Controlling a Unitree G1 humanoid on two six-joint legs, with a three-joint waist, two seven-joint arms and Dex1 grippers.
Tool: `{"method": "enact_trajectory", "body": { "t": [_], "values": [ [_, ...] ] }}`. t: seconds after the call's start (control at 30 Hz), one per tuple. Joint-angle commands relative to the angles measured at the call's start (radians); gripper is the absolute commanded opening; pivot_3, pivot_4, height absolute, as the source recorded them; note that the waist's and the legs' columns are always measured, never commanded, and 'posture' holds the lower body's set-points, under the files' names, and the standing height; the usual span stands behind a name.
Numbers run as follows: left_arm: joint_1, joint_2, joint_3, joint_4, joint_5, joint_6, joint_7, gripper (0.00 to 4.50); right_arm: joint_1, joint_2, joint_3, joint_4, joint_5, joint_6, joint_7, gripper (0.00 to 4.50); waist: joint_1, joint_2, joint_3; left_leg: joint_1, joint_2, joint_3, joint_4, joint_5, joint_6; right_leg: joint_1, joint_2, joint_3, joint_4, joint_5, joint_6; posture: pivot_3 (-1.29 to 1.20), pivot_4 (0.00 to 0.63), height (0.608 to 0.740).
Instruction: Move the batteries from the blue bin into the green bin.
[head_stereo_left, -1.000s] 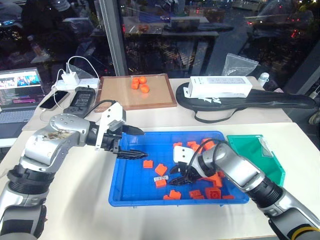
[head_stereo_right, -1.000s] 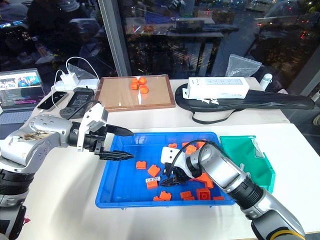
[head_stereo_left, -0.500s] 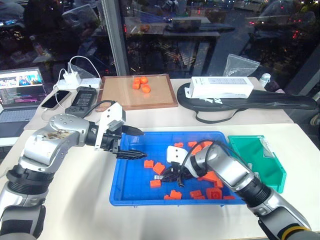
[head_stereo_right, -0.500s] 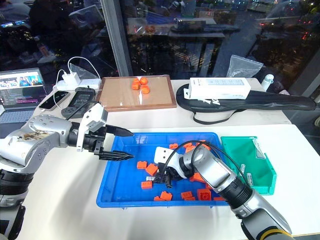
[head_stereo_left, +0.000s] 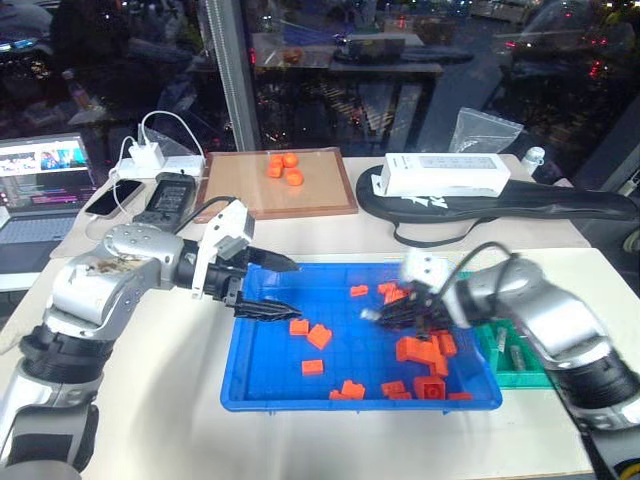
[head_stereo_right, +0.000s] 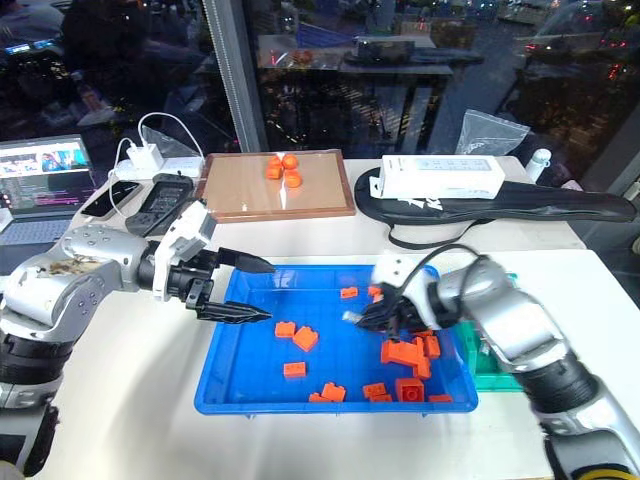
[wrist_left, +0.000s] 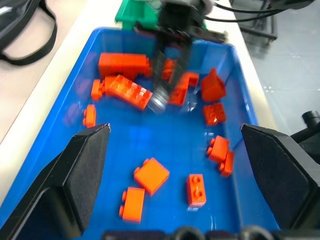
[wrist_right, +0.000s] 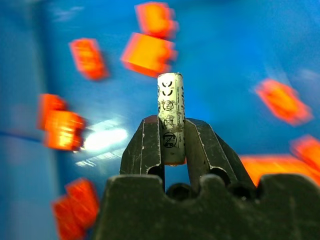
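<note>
The right gripper (wrist_right: 170, 145) is clamped on a battery (wrist_right: 170, 117), its two black fingers (wrist_right: 142, 150) pressing the slim silver cylinder from either side so that the printed end juts out past the tips. In the head views the same gripper (head_stereo_left: 385, 314) hangs above the right half of the blue bin (head_stereo_left: 270, 385), the battery (head_stereo_left: 369, 315) clear of the bin floor and pointing toward the robot's left. Below and around it lie scattered orange bricks (head_stereo_left: 420, 350), most heaped toward the bin's right end, with a few singles (head_stereo_left: 313, 367) nearer the middle.

The left gripper (head_stereo_left: 280, 287) hovers over the bin's left end, jaws spread wide apart and holding nothing; through its wrist camera the two dark fingers (wrist_left: 75, 175) frame the bin floor, the bricks and the right gripper (wrist_left: 165, 82) with its battery (wrist_left: 158, 104) beyond.

The green bin (head_stereo_left: 505, 345) sits just beside the blue bin's right end, partly hidden behind the right arm, with two more batteries (head_stereo_left: 517, 352) lying in it.

Farther back on the white table (head_stereo_left: 330, 235) are a wooden-framed board (head_stereo_left: 275, 190) carrying a few orange pieces (head_stereo_left: 285, 168), a white box (head_stereo_left: 445, 175) resting on a black case (head_stereo_left: 560, 205), a laptop (head_stereo_left: 40, 190), a phone (head_stereo_left: 108, 200) and a white charger (head_stereo_left: 150, 160).
</note>
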Motion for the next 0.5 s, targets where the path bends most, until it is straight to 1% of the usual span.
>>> {"method": "enact_trajectory", "body": {
  "t": [0.03, 0.1, 0.17, 0.23, 0.37, 0.43, 0.47, 0.5],
  "values": [
    [-0.06, -0.042, -0.011, 0.046, 0.008, -0.057, -0.023, 4.5, 0.078, -0.124, -0.214, 0.001, 0.004, 0.023, -0.034, 0.28, 0.005, 0.0, 0.0, 0.0, 0.0, 0.0, 0.0, 0.0, 0.0, 0.0, 0.0, 0.0, 0.0, 0.0, 0.0, 0.0, 0.15, 0.74],
    [-0.091, -0.077, -0.018, 0.082, 0.019, -0.073, -0.015, 4.5, 0.17, -0.176, -0.317, 0.017, -0.011, 0.028, -0.057, 0.28, 0.008, 0.0, 0.0, 0.0, 0.0, 0.0, 0.0, 0.0, 0.0, 0.0, 0.0, 0.0, -0.001, 0.0, 0.0, 0.0, 0.15, 0.74],
    [-0.103, -0.09, -0.023, 0.099, 0.027, -0.082, -0.022, 4.5, 0.254, -0.205, -0.386, 0.02, -0.02, 0.035, -0.076, 0.28, 0.007, -0.001, 0.0, 0.0, 0.0, 0.0, 0.0, 0.0, 0.0, 0.001, 0.0, 0.0, -0.001, 0.0, 0.0, 0.0, 0.15, 0.74],
    [-0.108, -0.096, -0.032, 0.111, 0.034, -0.091, -0.033, 4.5, 0.329, -0.206, -0.443, 0.014, -0.014, 0.053, -0.096, 0.28, 0.002, 0.0, 0.0, 0.0, 0.0, 0.0, 0.0, 0.0, 0.0, 0.001, 0.0, 0.0, -0.001, 0.0, 0.0, 0.0, 0.15, 0.74],
    [-0.114, -0.104, -0.044, 0.133, 0.053, -0.106, -0.039, 4.5, 0.385, -0.183, -0.46, 0.005, -0.01, 0.054, -0.15, 0.28, -0.017, 0.001, -0.001, 0.001, 0.0, -0.001, -0.001, 0.0, 0.0, 0.001, 0.001, 0.002, 0.0, 0.0, 0.0, 0.0, 0.15, 0.74],
    [-0.113, -0.104, -0.05, 0.142, 0.072, -0.112, -0.03, 4.5, 0.372, -0.15, -0.458, 0.033, -0.022, 0.042, -0.207, 0.28, -0.021, 0.001, 0.0, 0.002, 0.0, -0.002, -0.001, 0.0, 0.0, 0.001, 0.001, 0.003, 0.0, -0.001, 0.003, 0.0, 0.15, 0.74],
    [-0.109, -0.102, -0.05, 0.142, 0.076, -0.113, -0.029, 4.5, 0.354, -0.133, -0.46, 0.053, -0.024, 0.042, -0.235, 0.78, -0.022, 0.0, 0.0, 0.002, 0.0, -0.002, -0.001, 0.0, 0.0, 0.001, 0.001, 0.003, 0.0, -0.004, 0.007, 0.0, 0.15, 0.74],
    [-0.106, -0.101, -0.05, 0.142, 0.079, -0.114, -0.029, 4.5, 0.342, -0.123, -0.461, 0.067, -0.024, 0.042, -0.255, 1.29, -0.022, 0.0, 0.0, 0.003, 0.0, -0.002, 0.0, 0.0, 0.0, 0.001, 0.002, 0.003, 0.0, -0.004, 0.007, 0.0, 0.15, 0.74]
  ]
}}
